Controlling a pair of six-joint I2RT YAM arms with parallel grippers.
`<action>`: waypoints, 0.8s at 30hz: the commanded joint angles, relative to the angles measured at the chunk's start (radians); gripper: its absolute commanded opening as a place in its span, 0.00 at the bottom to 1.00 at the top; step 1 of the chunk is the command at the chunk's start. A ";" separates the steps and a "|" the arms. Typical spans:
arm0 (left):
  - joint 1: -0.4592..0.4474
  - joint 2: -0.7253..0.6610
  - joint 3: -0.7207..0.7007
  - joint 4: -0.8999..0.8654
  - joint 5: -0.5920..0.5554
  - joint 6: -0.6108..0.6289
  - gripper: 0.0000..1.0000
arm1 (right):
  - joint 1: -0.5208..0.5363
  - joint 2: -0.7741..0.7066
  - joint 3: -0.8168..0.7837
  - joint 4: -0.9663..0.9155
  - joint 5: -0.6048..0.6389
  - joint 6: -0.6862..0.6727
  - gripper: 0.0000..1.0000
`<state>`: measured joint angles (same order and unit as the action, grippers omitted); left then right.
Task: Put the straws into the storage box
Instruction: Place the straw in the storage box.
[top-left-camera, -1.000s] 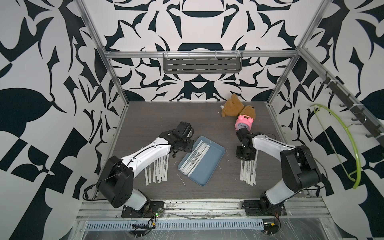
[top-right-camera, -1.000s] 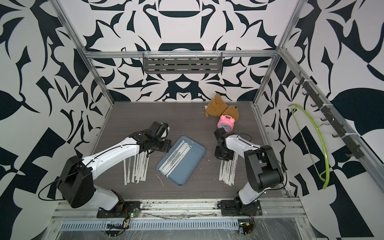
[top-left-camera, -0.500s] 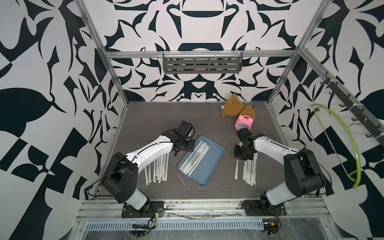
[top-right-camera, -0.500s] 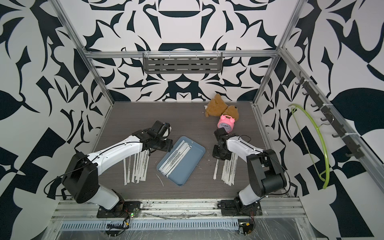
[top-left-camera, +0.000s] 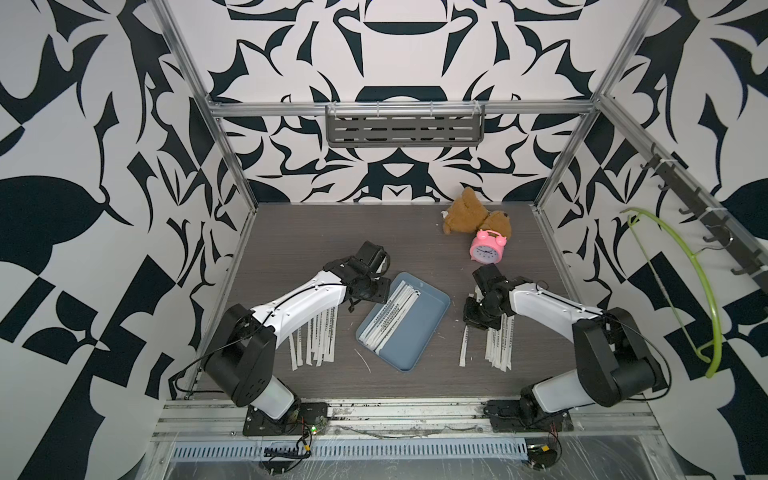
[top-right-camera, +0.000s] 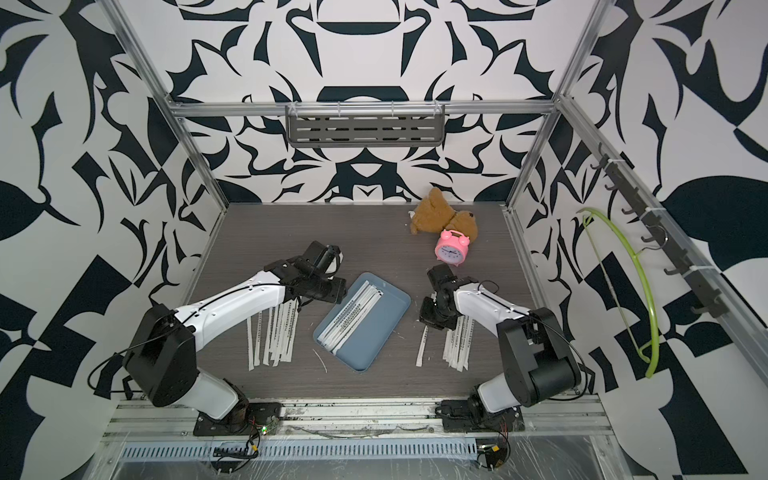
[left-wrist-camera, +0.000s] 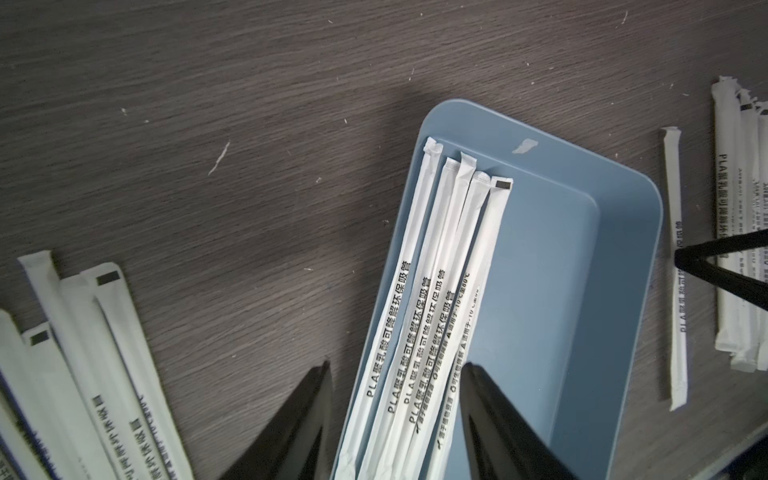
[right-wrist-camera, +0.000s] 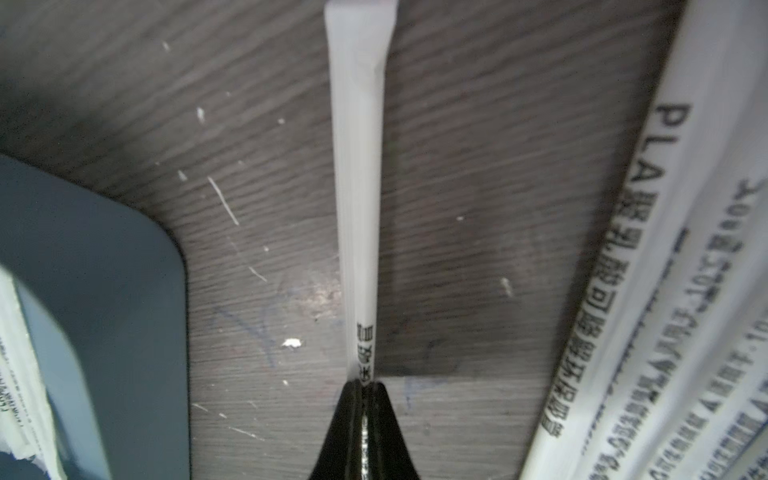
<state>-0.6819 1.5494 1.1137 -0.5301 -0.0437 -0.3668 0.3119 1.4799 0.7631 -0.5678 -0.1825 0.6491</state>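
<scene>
Right hand (right-wrist-camera: 364, 386) pinches a single straw (right-wrist-camera: 357, 187), white, flat, dark-printed, lying on the table (right-wrist-camera: 478, 208), pointing straight ahead of the hand, beside the storage box (right-wrist-camera: 104, 291); left hand (left-wrist-camera: 397, 365) stands half-open

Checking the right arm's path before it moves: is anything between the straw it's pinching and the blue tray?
Nothing visible. The right gripper is shut on a single straw, and only table lies between it and the storage box. The left gripper hangs open over the box's far end.
</scene>
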 joint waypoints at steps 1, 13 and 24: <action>0.002 -0.021 -0.025 0.011 0.004 0.000 0.56 | 0.003 0.001 0.005 0.006 0.013 0.013 0.10; 0.002 -0.065 -0.069 0.026 0.002 0.003 0.56 | 0.008 0.068 0.040 -0.023 0.096 0.055 0.21; 0.006 -0.120 -0.142 0.076 -0.016 0.014 0.56 | 0.073 -0.035 0.060 -0.076 0.111 0.118 0.09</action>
<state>-0.6811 1.4605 0.9939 -0.4744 -0.0513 -0.3660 0.3702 1.5074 0.8047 -0.5915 -0.0990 0.7311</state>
